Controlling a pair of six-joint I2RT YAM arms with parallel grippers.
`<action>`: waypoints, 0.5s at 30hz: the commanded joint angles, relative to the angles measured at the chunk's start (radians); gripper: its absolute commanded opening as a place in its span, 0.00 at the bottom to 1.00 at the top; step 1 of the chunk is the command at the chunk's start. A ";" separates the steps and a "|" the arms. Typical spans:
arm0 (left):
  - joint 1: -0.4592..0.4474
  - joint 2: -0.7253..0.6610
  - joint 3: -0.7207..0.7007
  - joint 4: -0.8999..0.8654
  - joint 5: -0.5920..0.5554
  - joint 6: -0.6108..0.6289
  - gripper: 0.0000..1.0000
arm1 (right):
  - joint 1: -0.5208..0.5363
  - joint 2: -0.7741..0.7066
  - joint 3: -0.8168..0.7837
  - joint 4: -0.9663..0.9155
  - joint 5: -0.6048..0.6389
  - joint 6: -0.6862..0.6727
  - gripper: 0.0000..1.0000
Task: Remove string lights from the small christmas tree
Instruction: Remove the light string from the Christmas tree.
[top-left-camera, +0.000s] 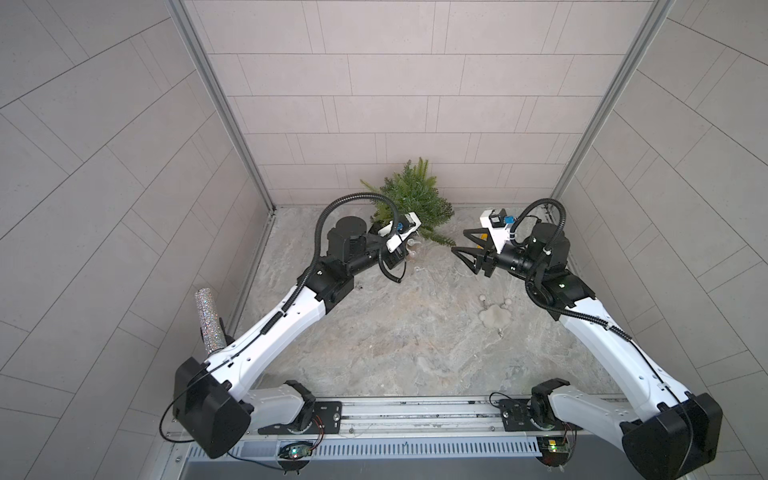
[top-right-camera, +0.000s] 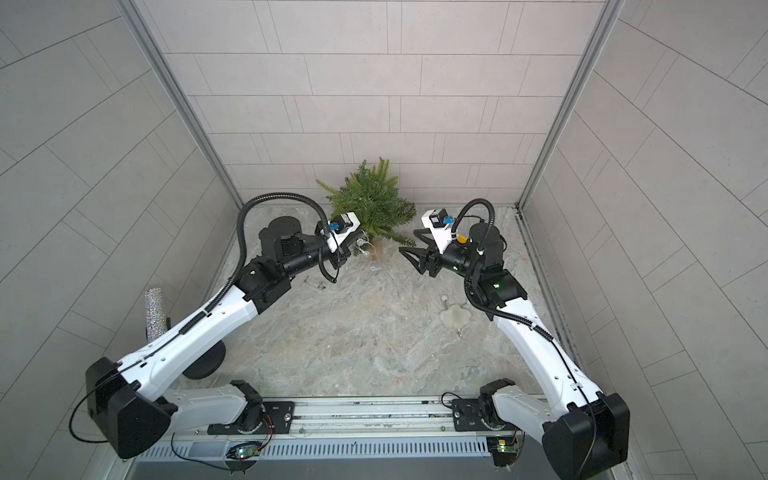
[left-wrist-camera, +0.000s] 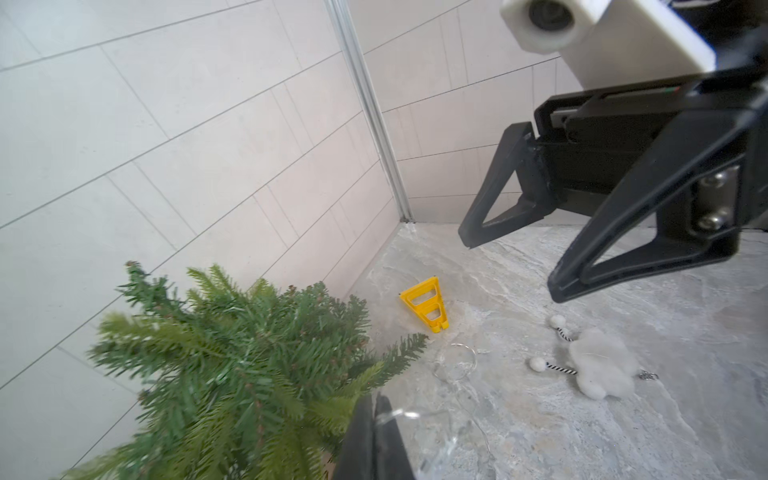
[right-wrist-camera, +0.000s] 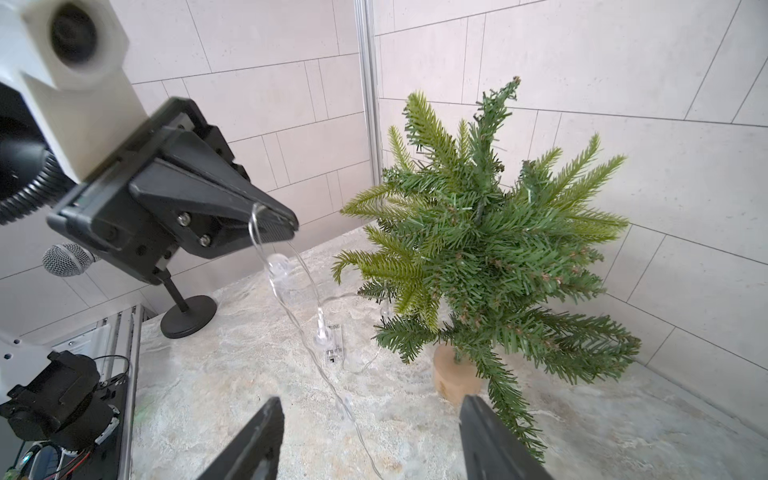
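Right gripper (right-wrist-camera: 372, 399) gapes empty; left gripper (right-wrist-camera: 291, 224) pinches seemingly limp, featherlight string lights (right-wrist-camera: 277, 266) at christmas tree's (top-left-camera: 409, 199) six o'clock; grip wire, not bulbs.

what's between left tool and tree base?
The string lights: wire hangs from the shut left tool to the table beside the tree; right wrist view.

Right claw (right-wrist-camera: 372, 401) fingers cut by frame edge; lights (right-wrist-camera: 277, 265) run off-frame btwn them. Left claw (left-wrist-camera: 374, 405) likewise cut, blurry.
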 joint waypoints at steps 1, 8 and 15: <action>0.000 -0.051 -0.012 -0.040 -0.093 0.026 0.00 | 0.000 0.020 -0.008 0.037 0.016 0.013 0.69; 0.006 -0.094 0.008 -0.065 -0.162 0.041 0.00 | 0.000 0.079 -0.002 0.034 0.015 0.014 0.70; 0.015 -0.130 0.036 -0.122 -0.275 0.066 0.00 | 0.002 0.097 -0.008 0.049 0.014 0.021 0.70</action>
